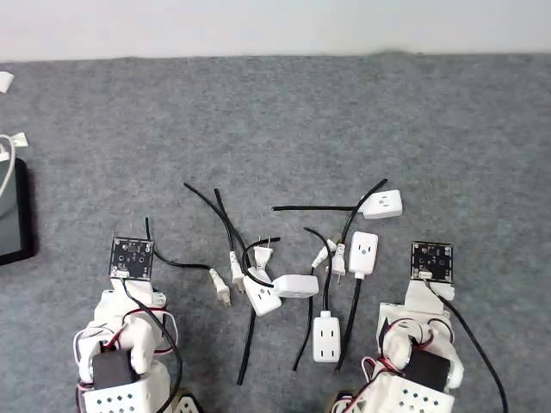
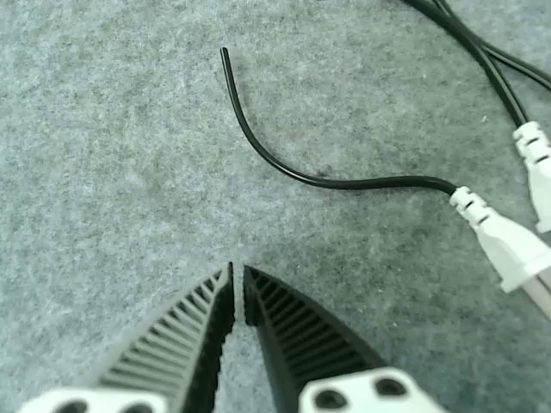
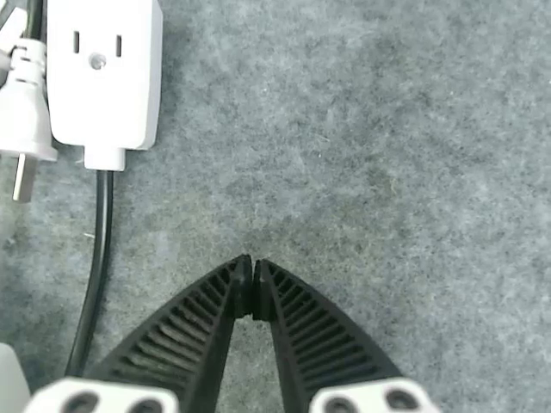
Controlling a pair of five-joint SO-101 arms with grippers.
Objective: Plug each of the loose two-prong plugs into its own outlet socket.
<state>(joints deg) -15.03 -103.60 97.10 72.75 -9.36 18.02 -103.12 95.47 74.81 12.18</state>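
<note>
Several white two-prong plugs on black cords lie mixed with white outlet sockets at the middle of the grey mat. One plug (image 1: 220, 286) lies closest to the left arm (image 1: 129, 335), and two more plugs (image 1: 338, 258) sit beside an upright socket (image 1: 363, 254). Other sockets lie at the centre (image 1: 295, 285), nearer the arms (image 1: 326, 337) and at the far right (image 1: 381, 204). My left gripper (image 2: 238, 272) is shut and empty over bare mat, short of the nearest plug (image 2: 508, 249). My right gripper (image 3: 252, 263) is shut and empty, with the socket (image 3: 105, 73) and a plug (image 3: 26, 103) ahead of it.
A dark tablet-like device (image 1: 13, 211) lies at the mat's left edge with white cable bits near it. Loose black cords (image 1: 215, 215) fan out from the pile toward the far side. The mat's far half is open grey surface.
</note>
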